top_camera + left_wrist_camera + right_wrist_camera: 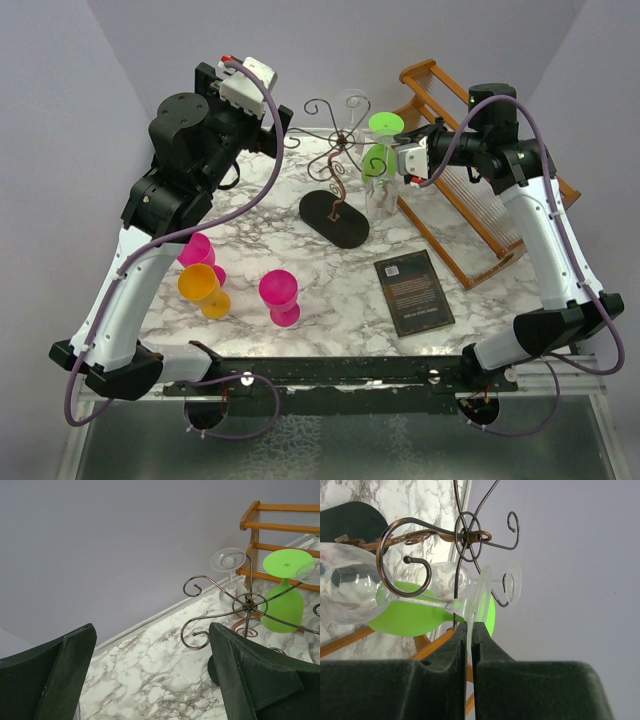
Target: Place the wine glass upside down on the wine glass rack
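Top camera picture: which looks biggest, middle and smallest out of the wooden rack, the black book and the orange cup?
1. wooden rack, biggest
2. black book
3. orange cup, smallest

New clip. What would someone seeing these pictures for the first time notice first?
The wire rack at back centre draws the eye, a green glass hanging upside down from it. Right beside it, the right gripper pinches the foot of a clear glass close to a curled arm. At front left sit an orange glass, a pink glass behind it and another pink glass to its right.
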Robot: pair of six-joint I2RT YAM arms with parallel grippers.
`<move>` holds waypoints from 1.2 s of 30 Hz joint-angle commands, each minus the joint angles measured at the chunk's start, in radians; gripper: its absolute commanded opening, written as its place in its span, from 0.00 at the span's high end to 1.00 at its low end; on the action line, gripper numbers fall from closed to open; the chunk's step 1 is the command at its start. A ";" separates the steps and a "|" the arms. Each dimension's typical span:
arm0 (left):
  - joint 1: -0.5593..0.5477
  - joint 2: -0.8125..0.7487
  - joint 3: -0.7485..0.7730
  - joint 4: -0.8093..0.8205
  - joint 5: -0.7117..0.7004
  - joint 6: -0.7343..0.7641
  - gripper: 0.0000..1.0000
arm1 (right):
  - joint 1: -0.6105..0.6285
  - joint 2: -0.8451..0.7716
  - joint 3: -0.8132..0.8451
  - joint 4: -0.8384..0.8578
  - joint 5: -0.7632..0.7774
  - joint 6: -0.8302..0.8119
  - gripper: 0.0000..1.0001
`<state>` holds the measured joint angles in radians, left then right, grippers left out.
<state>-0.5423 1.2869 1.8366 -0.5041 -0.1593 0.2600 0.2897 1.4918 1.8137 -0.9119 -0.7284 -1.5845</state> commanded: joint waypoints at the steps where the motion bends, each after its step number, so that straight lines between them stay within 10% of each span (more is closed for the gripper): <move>1: 0.009 0.004 0.027 0.024 -0.017 0.004 0.02 | 0.023 0.033 0.066 0.049 0.012 -0.021 0.99; 36: 0.021 0.009 0.038 0.018 -0.010 0.000 0.02 | 0.118 0.031 0.095 -0.037 0.007 -0.019 0.99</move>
<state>-0.5289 1.2968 1.8454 -0.5034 -0.1593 0.2604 0.4004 1.5723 1.9064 -0.9432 -0.6968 -1.6169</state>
